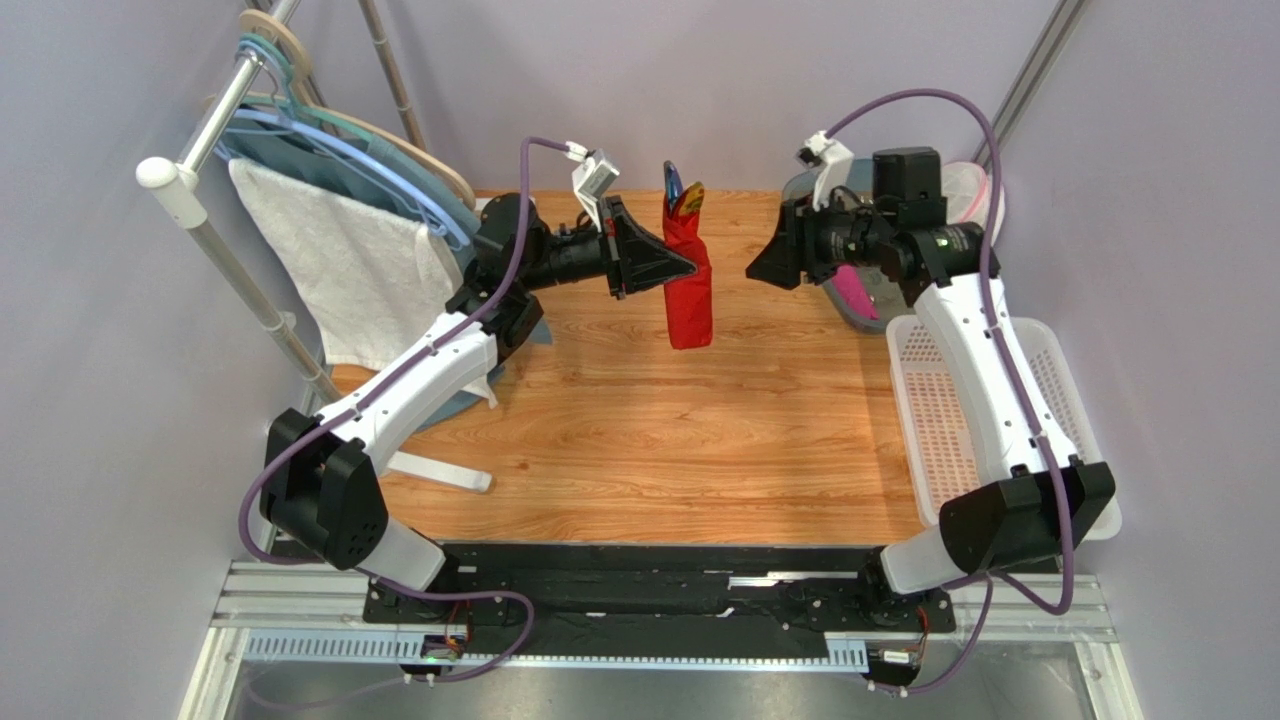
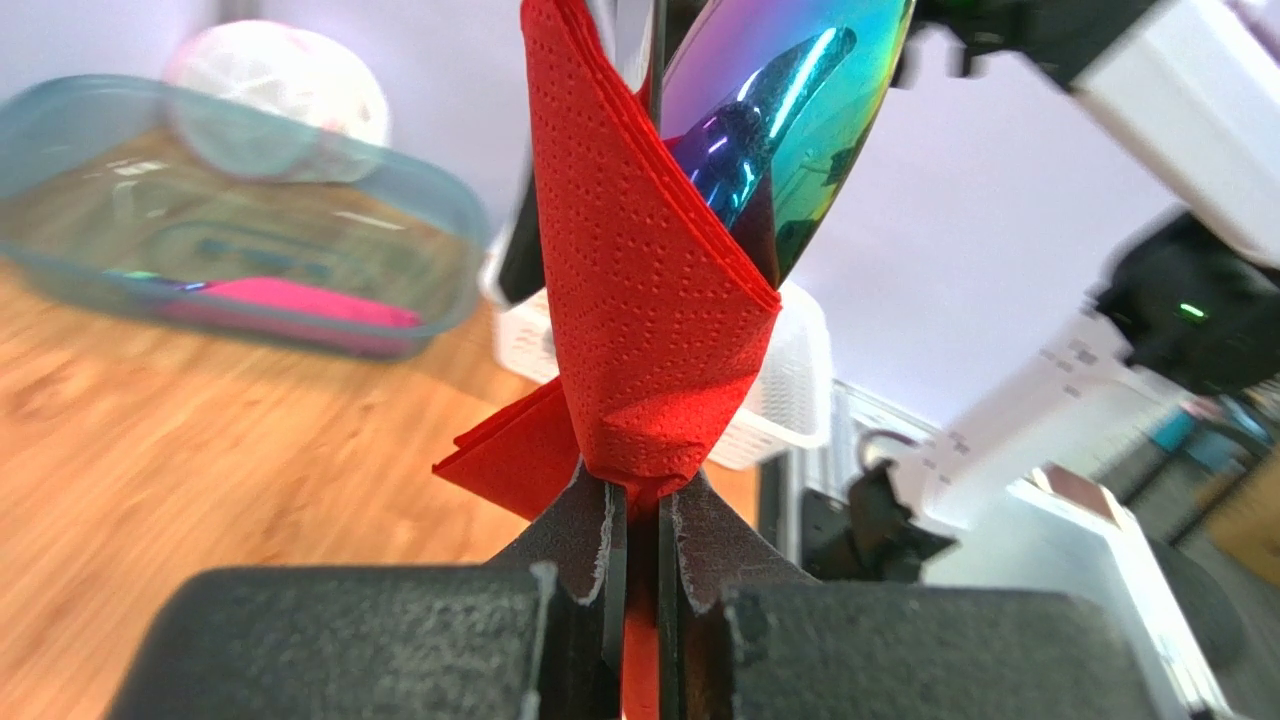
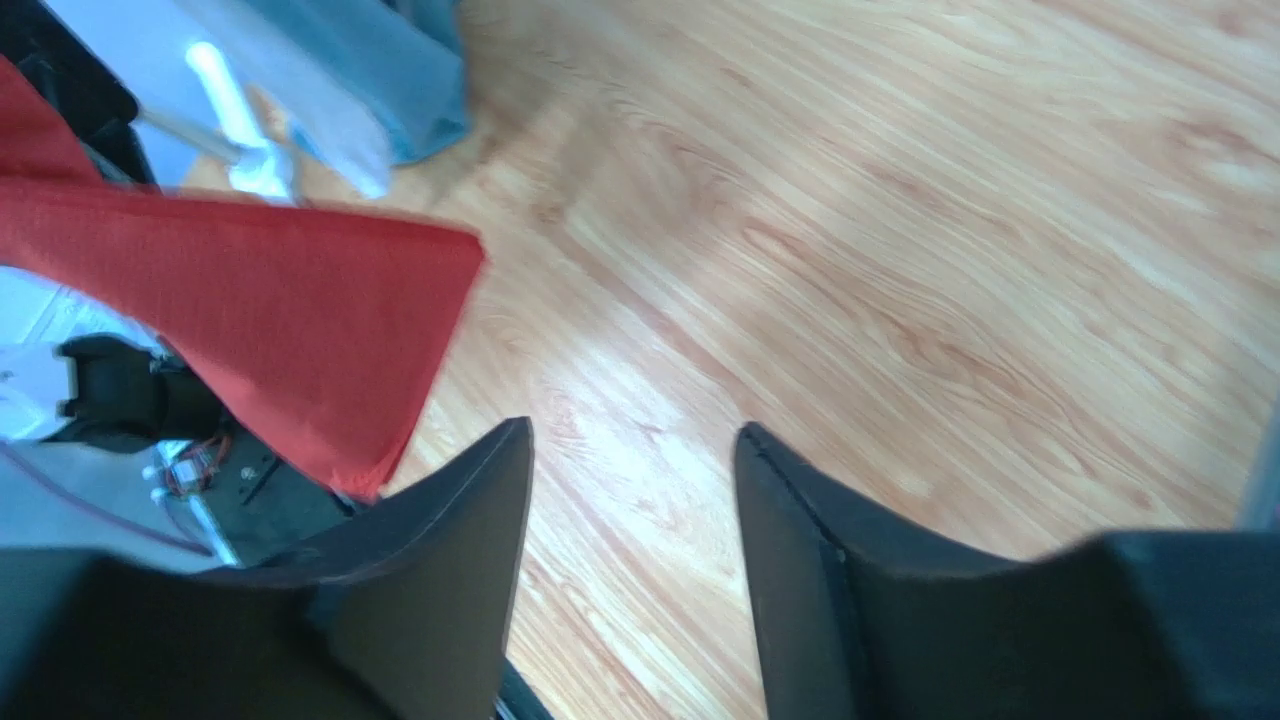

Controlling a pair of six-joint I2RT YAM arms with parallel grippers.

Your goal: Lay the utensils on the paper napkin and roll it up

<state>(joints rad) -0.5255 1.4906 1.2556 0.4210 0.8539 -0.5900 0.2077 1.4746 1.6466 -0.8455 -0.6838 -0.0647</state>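
A: Where's the napkin (image 1: 690,300)?
B: Rolled up and held in the air over the far middle of the bench (image 1: 676,450), clear of the wood.
A: Held by what?
B: The left claw (image 1: 679,270) is pinching it from the left, jaws pressed tight on the red paper.
A: And the utensils (image 1: 679,192)?
B: Wrapped inside. Their shiny, rainbow-tinted ends stick out of one end of the roll.
A: The right claw (image 1: 756,264)?
B: Spread, nothing between its jaws. It sits near the roll on the right, not touching it.
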